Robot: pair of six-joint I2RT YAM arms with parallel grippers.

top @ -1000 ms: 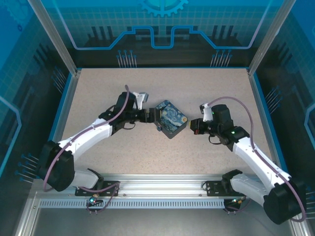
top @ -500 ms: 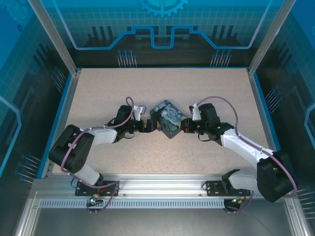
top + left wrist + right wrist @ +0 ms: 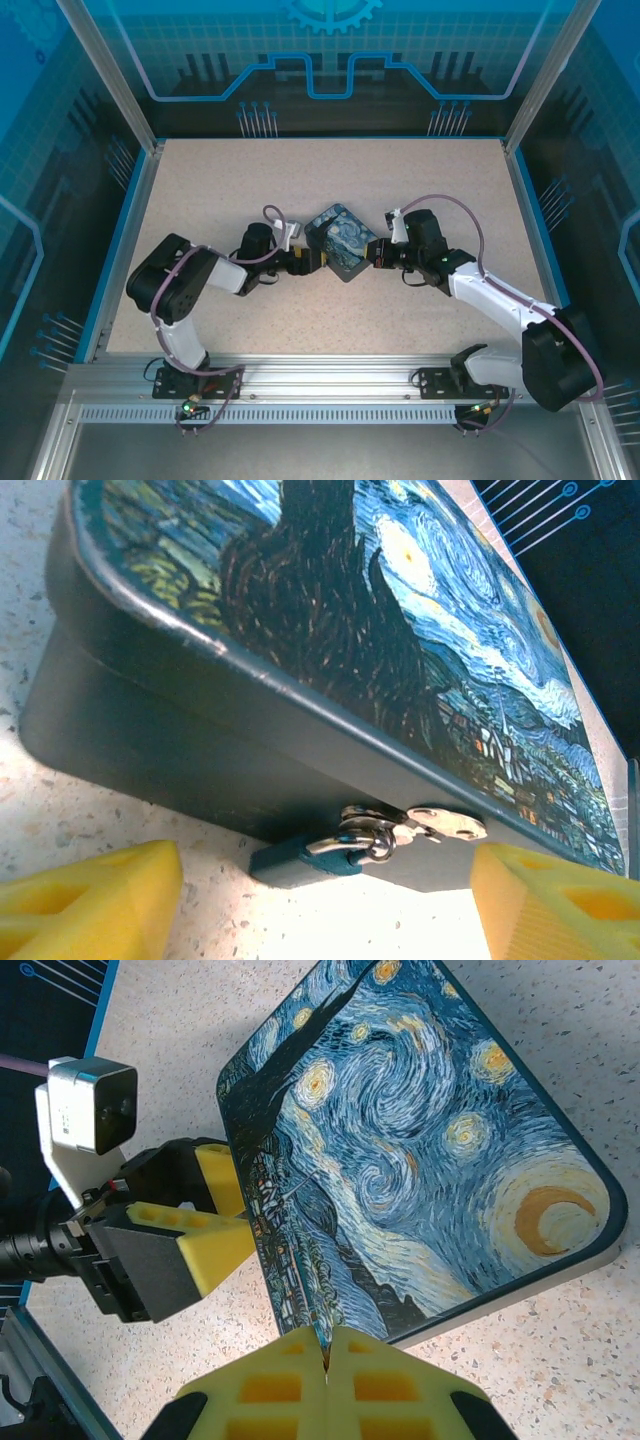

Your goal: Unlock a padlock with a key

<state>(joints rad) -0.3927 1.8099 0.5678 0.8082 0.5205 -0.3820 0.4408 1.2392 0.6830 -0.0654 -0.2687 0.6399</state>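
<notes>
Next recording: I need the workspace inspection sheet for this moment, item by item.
Surface: speckled beige tabletop.
Job's things: starry-night tin box lies flat mid-table. A small padlock sits at its lower front edge, silver shackle through the clasp. The key may be the thin sliver at the right pads' seam; too small to tell.
Clutter: nothing seen.
Grippers: left gripper is low over the table, jaws open either side of the padlock, not touching it. Right gripper has its jaws shut, tips at the box's opposite edge.
Cables: a purple cable loops off each wrist.
Surroundings: blue printed panels, aluminium rail at the near edge.
</notes>
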